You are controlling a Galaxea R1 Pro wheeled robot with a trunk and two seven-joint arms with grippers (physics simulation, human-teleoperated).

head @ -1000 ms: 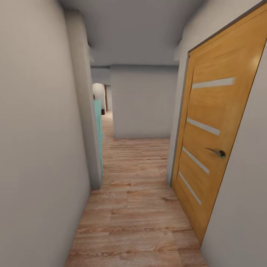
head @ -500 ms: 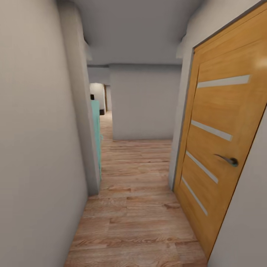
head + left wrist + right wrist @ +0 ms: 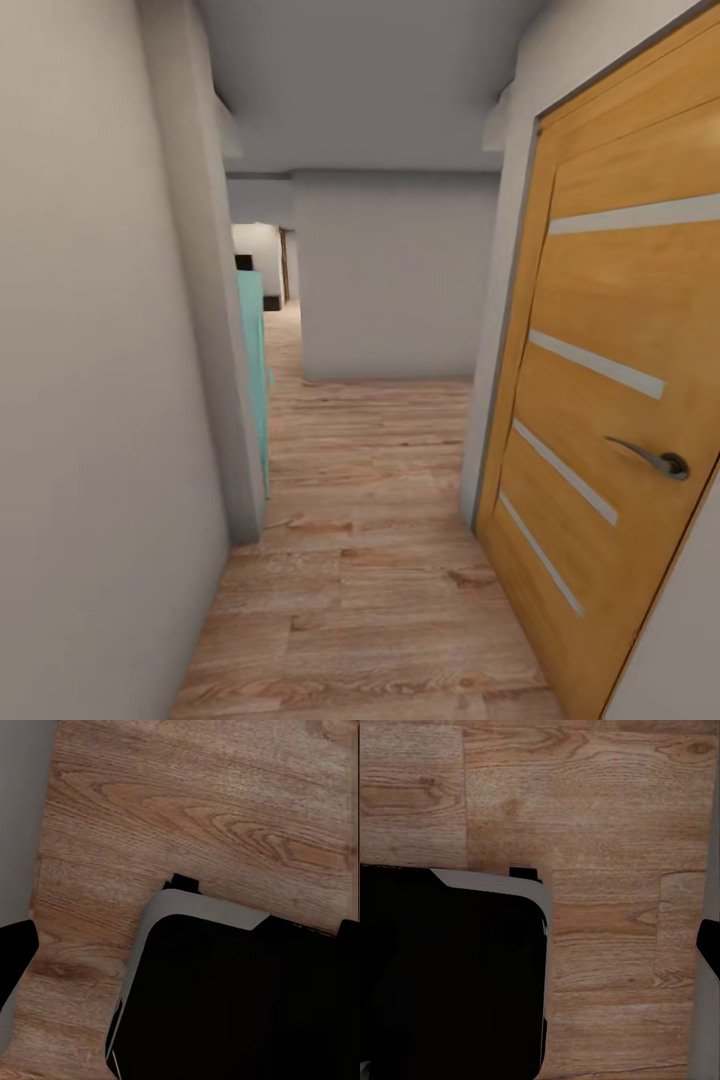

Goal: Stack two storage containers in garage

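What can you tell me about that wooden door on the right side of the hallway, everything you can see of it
The wooden door fills the right side of the head view. It looks like honey-coloured wood veneer with four narrow pale strips set across it, each slanting in perspective. A curved grey metal lever handle sits near its right edge. A thin grey frame borders its left side against the pale wall. It appears shut, and its foot meets the wood-plank floor.

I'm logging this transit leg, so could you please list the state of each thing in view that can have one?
Wooden door: shut in its frame, on the corridor's right side.
Door handle: level, not pressed down.
Turquoise panel: upright beside the left wall's corner; cannot tell what it is.
Wood-plank floor: bare along the corridor ahead.
Robot base: standing on the planks.
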